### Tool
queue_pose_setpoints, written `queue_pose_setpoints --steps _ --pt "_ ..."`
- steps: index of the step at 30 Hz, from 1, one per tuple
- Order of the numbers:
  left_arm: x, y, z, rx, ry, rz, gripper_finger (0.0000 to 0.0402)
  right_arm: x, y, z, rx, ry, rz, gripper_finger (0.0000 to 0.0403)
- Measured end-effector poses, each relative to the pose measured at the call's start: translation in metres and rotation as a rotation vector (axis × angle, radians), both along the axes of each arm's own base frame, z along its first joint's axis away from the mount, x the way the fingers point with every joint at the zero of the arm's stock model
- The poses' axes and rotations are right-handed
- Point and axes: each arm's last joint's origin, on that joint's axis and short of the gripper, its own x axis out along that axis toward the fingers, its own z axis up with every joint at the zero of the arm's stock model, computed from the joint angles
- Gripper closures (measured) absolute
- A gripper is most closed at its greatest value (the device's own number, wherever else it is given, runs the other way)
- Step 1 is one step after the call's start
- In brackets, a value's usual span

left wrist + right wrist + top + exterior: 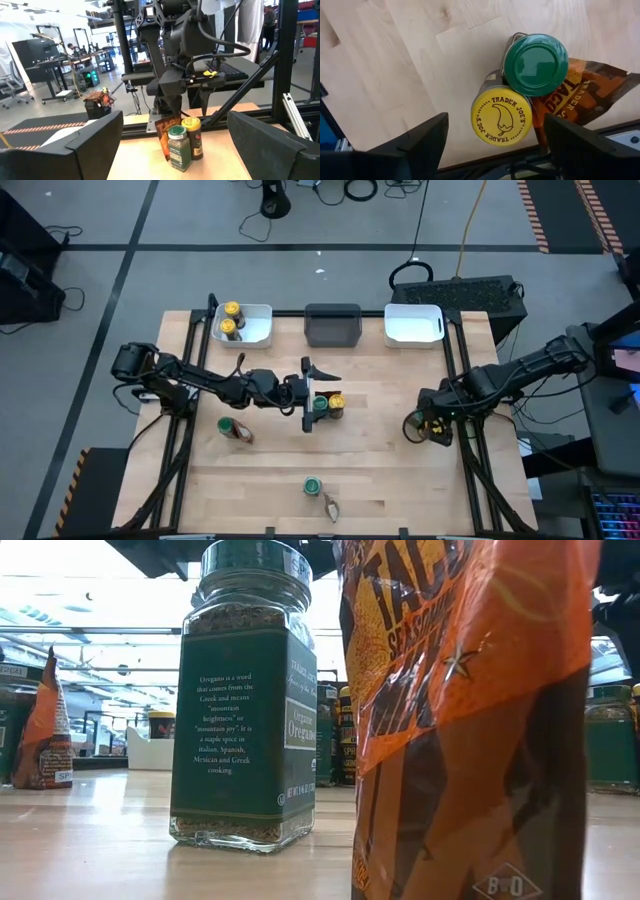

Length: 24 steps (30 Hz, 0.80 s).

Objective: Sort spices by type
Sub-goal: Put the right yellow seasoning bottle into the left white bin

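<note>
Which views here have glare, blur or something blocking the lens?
Low view: an orange packet sits right against the lens, soft and filling the right side; bright backlight washes out the room behind the green-lidded jar, whose label stays readable. Left wrist view: sharp, but glare washes out the upper left. Right wrist view: the yellow lid is crisp, with mild sheen on the green lid.
</note>
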Motion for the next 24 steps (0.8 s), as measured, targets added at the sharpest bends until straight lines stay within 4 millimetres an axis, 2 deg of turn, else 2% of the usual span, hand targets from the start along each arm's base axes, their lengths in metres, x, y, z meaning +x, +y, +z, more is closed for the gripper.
queue_pose_setpoints --steps 7,18,24 --pt "0.000 0.000 -0.001 0.001 0.007 0.000 0.0043 0.007 0.002 -0.007 -0.039 0.038 0.016 0.0096" --pt "0.000 0.000 -0.002 0.002 0.022 0.000 0.0043 0.016 0.009 -0.033 -0.094 0.178 0.066 0.0096" --pt "0.000 0.000 -0.002 0.002 0.023 0.000 0.0043 0.017 0.009 -0.034 -0.128 0.172 0.060 0.0096"
